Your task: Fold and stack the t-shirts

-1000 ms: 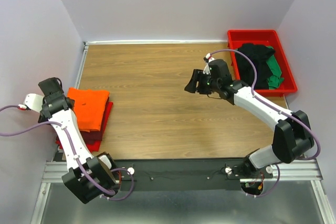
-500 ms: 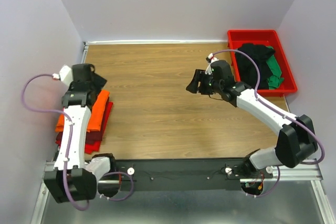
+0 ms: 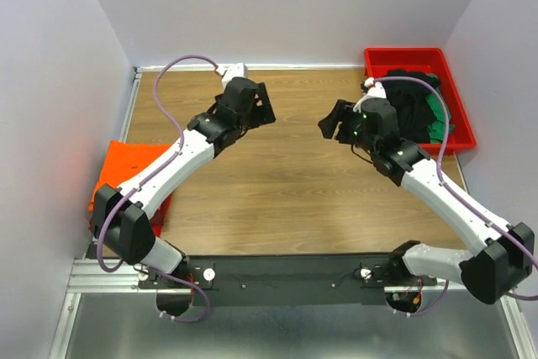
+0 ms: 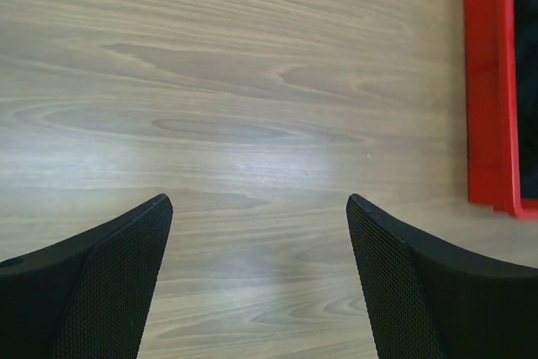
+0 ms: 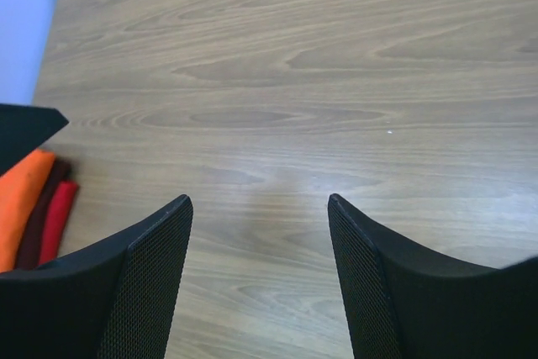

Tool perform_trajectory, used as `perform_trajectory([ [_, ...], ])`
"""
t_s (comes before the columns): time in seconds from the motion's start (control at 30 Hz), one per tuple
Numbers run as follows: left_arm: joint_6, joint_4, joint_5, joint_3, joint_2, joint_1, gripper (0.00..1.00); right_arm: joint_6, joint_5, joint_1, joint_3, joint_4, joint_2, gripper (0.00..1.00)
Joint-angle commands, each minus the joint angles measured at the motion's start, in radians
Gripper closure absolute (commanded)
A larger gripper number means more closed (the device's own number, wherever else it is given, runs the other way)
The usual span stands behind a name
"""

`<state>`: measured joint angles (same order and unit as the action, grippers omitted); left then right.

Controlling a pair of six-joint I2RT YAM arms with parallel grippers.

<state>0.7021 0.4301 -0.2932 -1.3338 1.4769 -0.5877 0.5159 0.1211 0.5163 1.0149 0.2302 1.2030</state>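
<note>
A: What changed in the last sec?

B: The left arm [image 3: 168,161] went away from the pile; a moment ago it was bent over the orange t-shirt [image 3: 126,166] at the left edge of the desk [image 3: 277,199]; now it reaches to the far middle, well apart from that pile

A: And the left jaws?

B: Spread wide, nothing between them, only bare wood below; they were narrower a sec ago, so I judge they let go of the orange t-shirt and then withdrew

A: Where is it lying now?

B: On top of the pile, approx. flat; from the right wrist cam I see a maroon t-shirt [image 5: 38,208] and a red t-shirt [image 5: 57,208] under it, edges more or less lined up

A: Right side?

B: The right arm [image 3: 437,187] moved only a little, towards the back; the right jaws are also released and empty, and they hover over the desk, near the red tray [image 3: 412,53]

A: So what does it mean for the task?

B: Three shirts look folded and stacked, i.e. that part is done; a black t-shirt [image 3: 419,111] and a green t-shirt [image 3: 440,124] lie crumpled in the tray, not yet touched; both arms now point to the middle and the tray side, so prob. the next step is to fetch one of these; the black one lies on top and nearer to the right jaws, so I guess it goes first
</note>
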Motion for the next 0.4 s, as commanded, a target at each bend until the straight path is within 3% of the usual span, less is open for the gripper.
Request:
perform_trajectory([
  [0.0, -0.150, -0.163, 0.089, 0.036, -0.023, -0.037, 0.08, -0.014, 0.155, 0.004, -0.061, 0.014, -0.052, 0.27],
  [0.17, -0.204, -0.264, 0.186, 0.116, -0.111, -0.038, 0.08, 0.022, 0.195, 0.004, -0.102, 0.014, -0.066, 0.27],
  [0.37, -0.240, -0.248, 0.232, 0.091, -0.118, -0.038, 0.08, 0.036, 0.183, 0.004, -0.104, 0.014, -0.036, 0.27],
])
